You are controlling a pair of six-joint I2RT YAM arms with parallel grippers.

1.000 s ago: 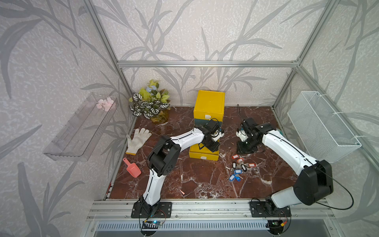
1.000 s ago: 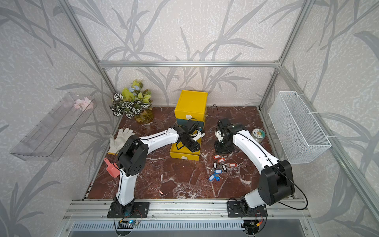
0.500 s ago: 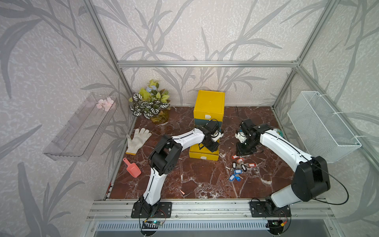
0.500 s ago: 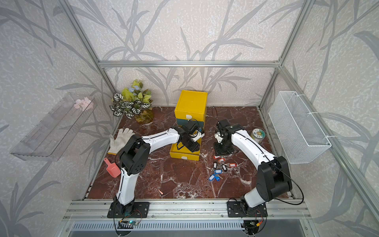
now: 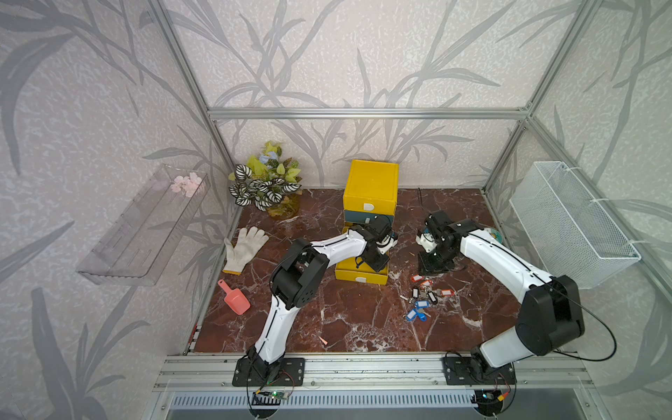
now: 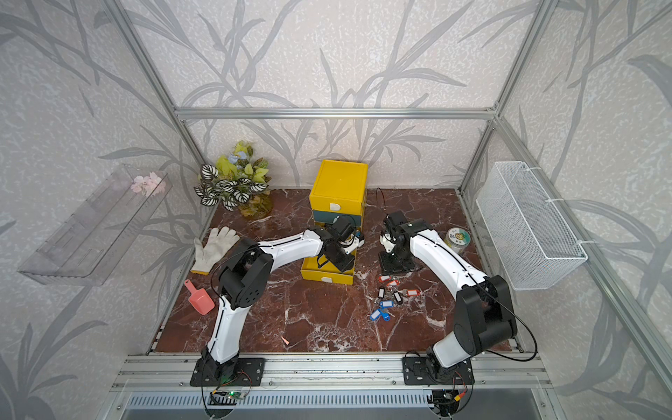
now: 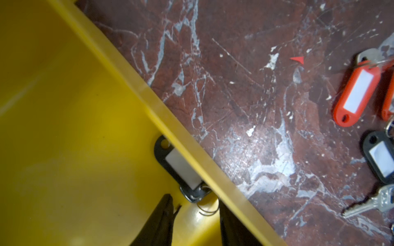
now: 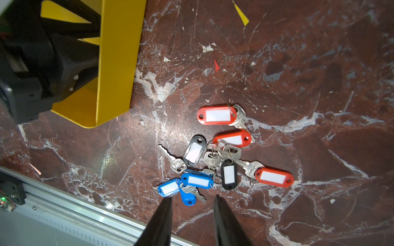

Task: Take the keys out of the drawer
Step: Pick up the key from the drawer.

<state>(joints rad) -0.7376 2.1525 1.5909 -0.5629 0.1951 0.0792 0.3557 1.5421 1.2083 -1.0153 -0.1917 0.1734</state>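
Black left claw [image 7: 194,199] | down inside yellow drawer [image 7: 149,93]; right claw [image 8: 192,197] | raised near keys [image 8: 213,157]

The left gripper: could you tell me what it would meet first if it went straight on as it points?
Most likely the black-tagged key, lying in the yellow drawer against its wall, just ahead of the open left gripper. Depth is unclear, so the drawer's floor could come first.

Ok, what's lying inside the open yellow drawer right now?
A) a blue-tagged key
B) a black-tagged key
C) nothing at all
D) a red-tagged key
B: the left wrist view shows a black-tagged key on the floor of the yellow drawer, tucked against its side wall.
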